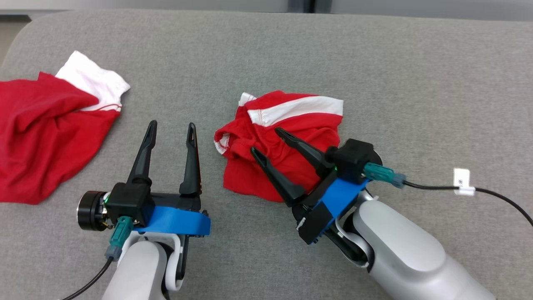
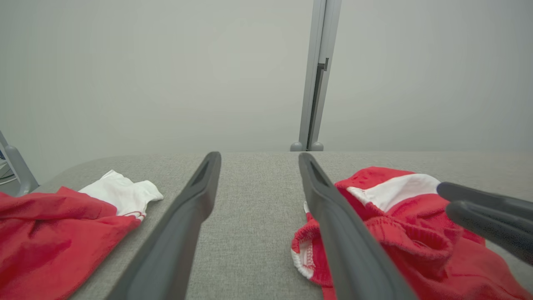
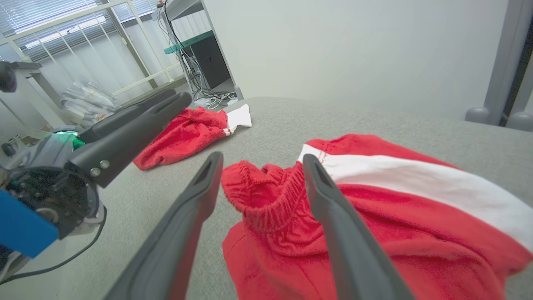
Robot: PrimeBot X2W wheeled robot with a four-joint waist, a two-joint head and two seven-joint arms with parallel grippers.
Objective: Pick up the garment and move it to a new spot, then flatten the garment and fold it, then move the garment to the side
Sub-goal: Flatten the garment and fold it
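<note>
Red garment (image 1: 291, 121) with white band lies crumpled on grey surface (image 1: 374, 62). Right gripper (image 1: 265, 140) over its near part, fingers spread, gripping nothing. Left gripper (image 1: 172, 124) just left of it, also spread, empty. Second red garment (image 1: 46, 133) well left.

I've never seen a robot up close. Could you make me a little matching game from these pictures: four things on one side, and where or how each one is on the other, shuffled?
Things:
1. left tool
2. right tool
3. striped garment
4. larger red garment

Places and states:
A. bunched up in the middle of the grey surface
B. open, over bare grey surface
C. lying at the robot's far left, a white part showing
D. open, fingers over the striped garment

Pairs: 1-B, 2-D, 3-A, 4-C
</note>
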